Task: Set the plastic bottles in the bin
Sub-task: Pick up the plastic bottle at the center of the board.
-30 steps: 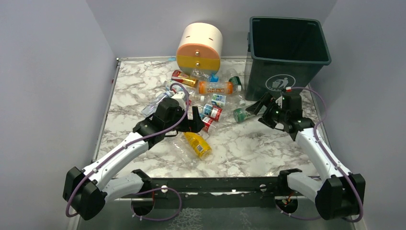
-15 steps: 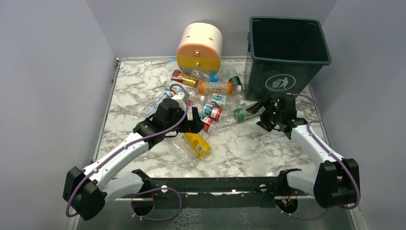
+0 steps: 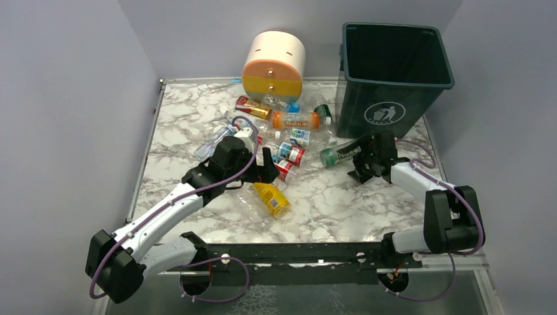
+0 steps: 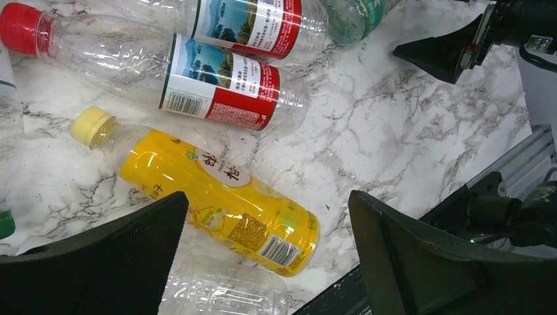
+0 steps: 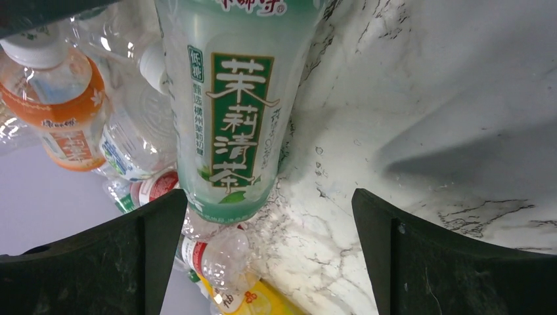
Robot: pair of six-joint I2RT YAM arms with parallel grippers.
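Observation:
Several plastic bottles (image 3: 289,131) lie in a heap on the marble table, left of the dark green bin (image 3: 394,72). My left gripper (image 3: 265,168) hovers open over the yellow bottle (image 4: 217,197), with a clear bottle (image 4: 223,295) below it and red-labelled ones (image 4: 217,82) beyond. In its wrist view the left gripper (image 4: 268,203) holds nothing. My right gripper (image 3: 358,159) is open just right of the green tea bottle (image 3: 334,156). In the right wrist view that bottle (image 5: 230,111) lies ahead of the right gripper (image 5: 270,203), near the left finger, not between the pads.
A cream, orange and yellow round drawer unit (image 3: 273,64) stands at the back, touching the heap. The bin stands in the back right corner against the wall. An orange-filled bottle (image 5: 59,111) lies behind the green one. A black rail (image 3: 295,252) runs along the near edge.
My right gripper has swung left and down, closer to the green tea bottle's base, with its arm folding in. The left arm and the bottles have not moved.

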